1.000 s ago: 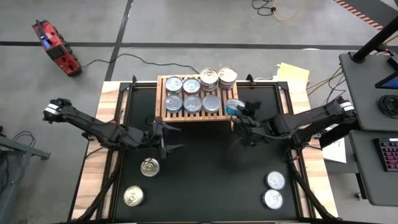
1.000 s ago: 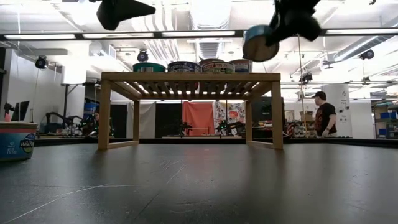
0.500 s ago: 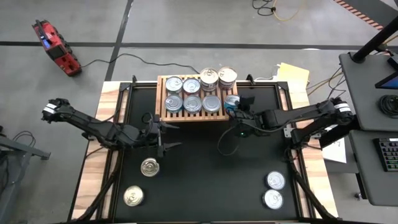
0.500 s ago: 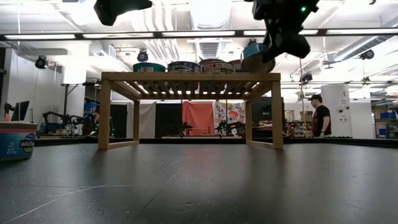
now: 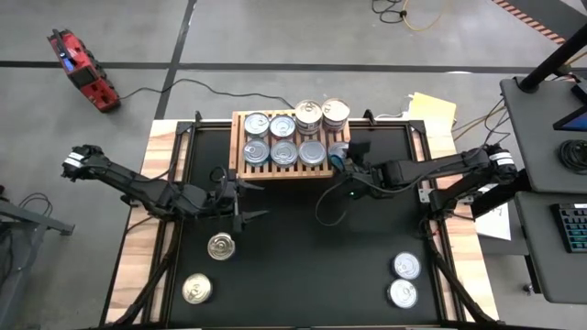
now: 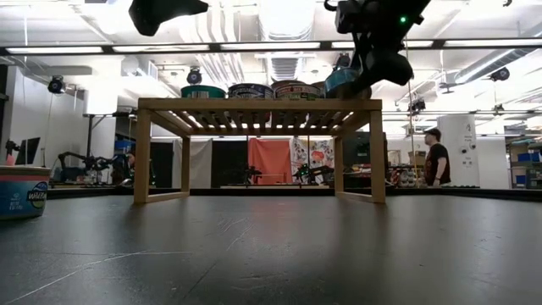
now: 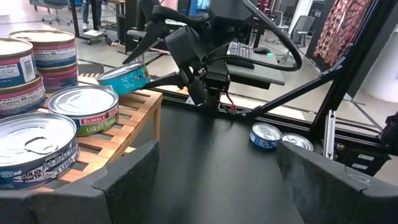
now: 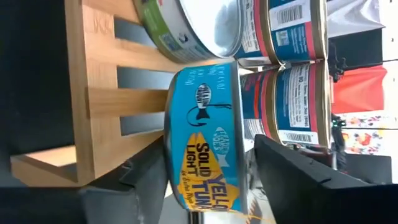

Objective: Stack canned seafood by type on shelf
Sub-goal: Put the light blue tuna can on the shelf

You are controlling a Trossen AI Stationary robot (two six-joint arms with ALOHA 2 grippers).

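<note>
Light-wood shelf: low slatted rack (image 5: 284, 147) on short legs, at 12 o'clock on the black table mat (image 5: 303, 257).
Tins on shelf: silver-lidded round cans in two rows; two stacked pairs (image 5: 321, 114) sit at the shelf's 1 o'clock corner, and flat tins (image 5: 283, 153) fill the near row.
Blue tuna tin: flat round can with a bright blue "solid light" label (image 8: 208, 146), at the shelf's 3 o'clock edge, tilted in the left wrist view (image 7: 124, 78) with its lower rim at the wooden slats; whether it rests fully on them cannot be told.
Right gripper: (image 5: 341, 158) at the shelf's 3 o'clock end, fingers (image 8: 292, 165) standing on either side of the blue tuna tin; whether they clamp it or have parted from it cannot be told.
Left gripper: (image 5: 240, 199) hovers over the mat off the shelf's 7 o'clock corner, fingers (image 7: 134, 168) spread apart with nothing between them.
Gold-lidded tins: two round cans (image 5: 220, 246) (image 5: 196, 290) at 7 o'clock on the mat, near each other but apart.
Silver-lidded tins: two round cans (image 5: 406, 266) (image 5: 402, 293) at 5 o'clock on the mat, just beside each other.
Background: a person (image 6: 435, 157) stands in the room beyond the table.
</note>
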